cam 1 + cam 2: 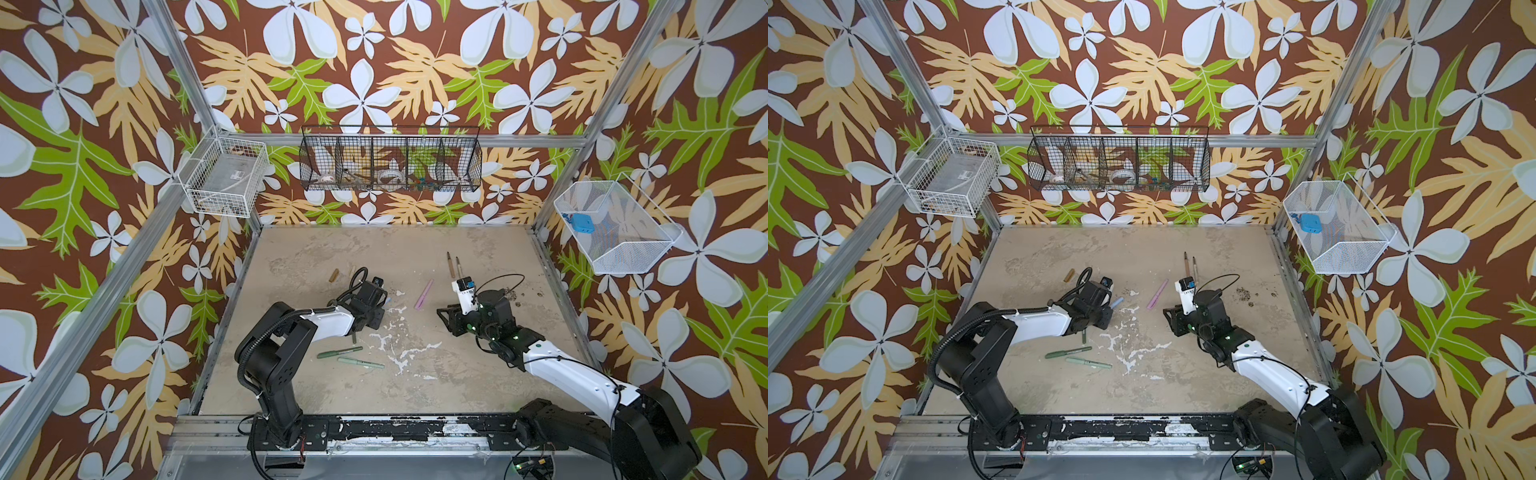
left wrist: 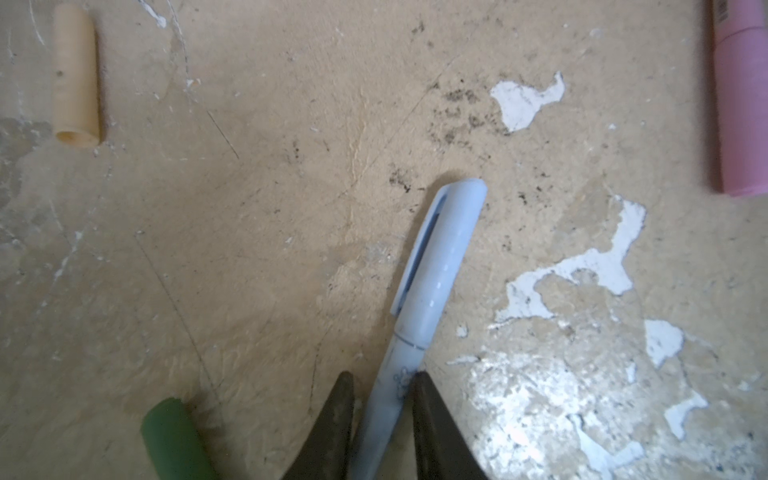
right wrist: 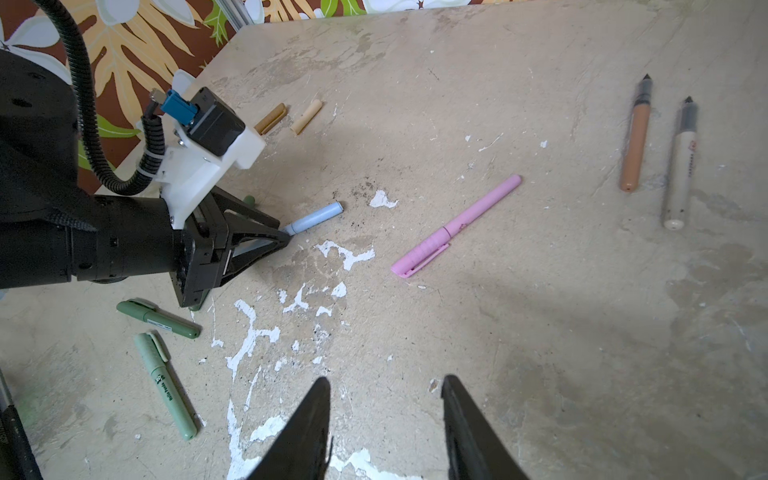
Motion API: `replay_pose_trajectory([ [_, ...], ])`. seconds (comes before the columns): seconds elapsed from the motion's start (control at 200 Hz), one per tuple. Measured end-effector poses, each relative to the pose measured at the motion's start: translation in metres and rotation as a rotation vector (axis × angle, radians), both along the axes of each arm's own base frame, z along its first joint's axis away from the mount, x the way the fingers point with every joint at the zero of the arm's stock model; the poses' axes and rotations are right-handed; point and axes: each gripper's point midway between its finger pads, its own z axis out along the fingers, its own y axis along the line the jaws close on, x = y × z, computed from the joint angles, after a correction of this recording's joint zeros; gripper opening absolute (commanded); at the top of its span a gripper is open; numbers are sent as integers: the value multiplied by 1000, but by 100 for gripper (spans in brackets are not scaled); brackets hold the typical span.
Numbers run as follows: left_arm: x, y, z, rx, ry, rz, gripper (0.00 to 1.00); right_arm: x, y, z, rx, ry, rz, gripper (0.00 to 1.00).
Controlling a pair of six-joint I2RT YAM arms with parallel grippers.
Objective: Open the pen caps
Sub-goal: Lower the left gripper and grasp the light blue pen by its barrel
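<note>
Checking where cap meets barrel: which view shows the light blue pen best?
The left wrist view: the light blue pen is close up, seam clear, barrel within the left gripper. The right wrist view shows it small; both top views show only its end.

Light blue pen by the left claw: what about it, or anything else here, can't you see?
- light blue pen: tail cut off by the left wrist view's edge; whether the left gripper pinches it is unclear.
- dark green pen: only a stub, cut by the same edge.
- black basket: contents too small in both top views.
</note>
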Motion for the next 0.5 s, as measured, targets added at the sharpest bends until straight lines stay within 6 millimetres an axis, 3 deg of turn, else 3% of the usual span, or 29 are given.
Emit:
replay_pose_trajectory([
  [0.1, -3, 2, 0, -9, 5, 9, 25, 0, 0, -2, -2, 4, 0, 44],
  [0.3, -6, 2, 0, -15, 11, 3, 10, -2, -1, -10, -7, 14, 0, 44],
  [0.495, -4, -2, -2, -25, 13, -4, 6, -2, -1, -7, 4, -8, 0, 44],
])
